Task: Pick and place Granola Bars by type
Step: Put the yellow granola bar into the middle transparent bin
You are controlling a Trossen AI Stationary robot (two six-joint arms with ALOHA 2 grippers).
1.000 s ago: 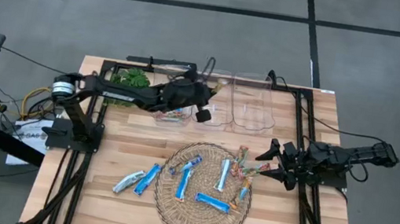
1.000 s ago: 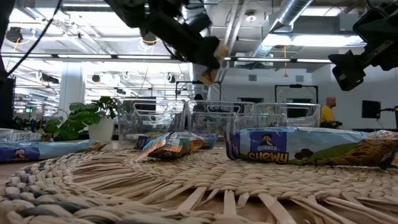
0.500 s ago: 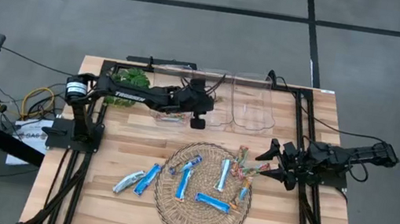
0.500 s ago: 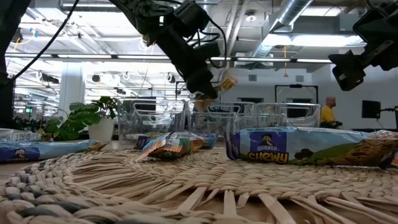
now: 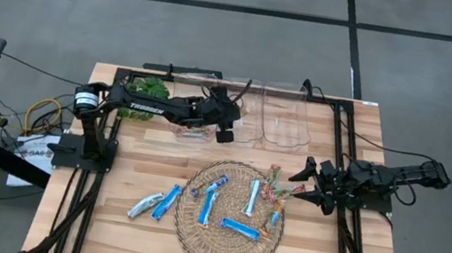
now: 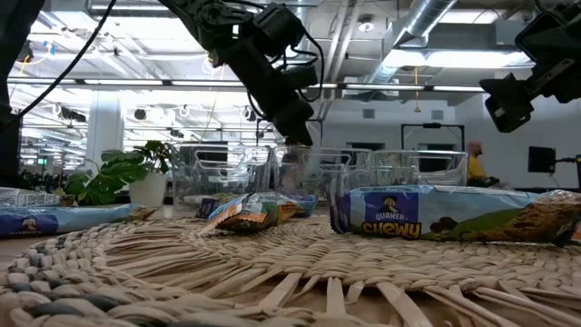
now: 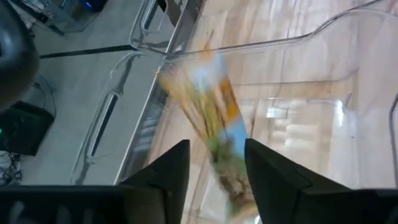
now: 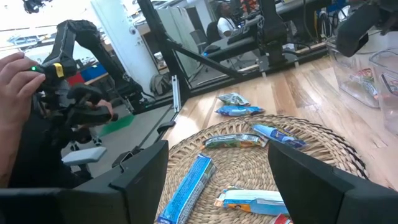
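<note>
The left gripper (image 5: 224, 129) had moved over the clear bin (image 7: 298, 93) and opened, dropping its multicoloured granola bar (image 7: 214, 127) inside. That bar was sorted. The right gripper (image 5: 305, 185) waited, open and empty.

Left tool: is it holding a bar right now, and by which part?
Apparently not. The multicoloured bar shows blurred just beyond the left tool, over the clear bin, seemingly released. The right tool holds nothing.

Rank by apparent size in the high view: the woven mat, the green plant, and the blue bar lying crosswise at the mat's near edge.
1. The woven mat, by far the largest.
2. The green plant, partly hidden behind the left arm, so its full extent is unsure.
3. The blue bar, slim and smallest.
</note>
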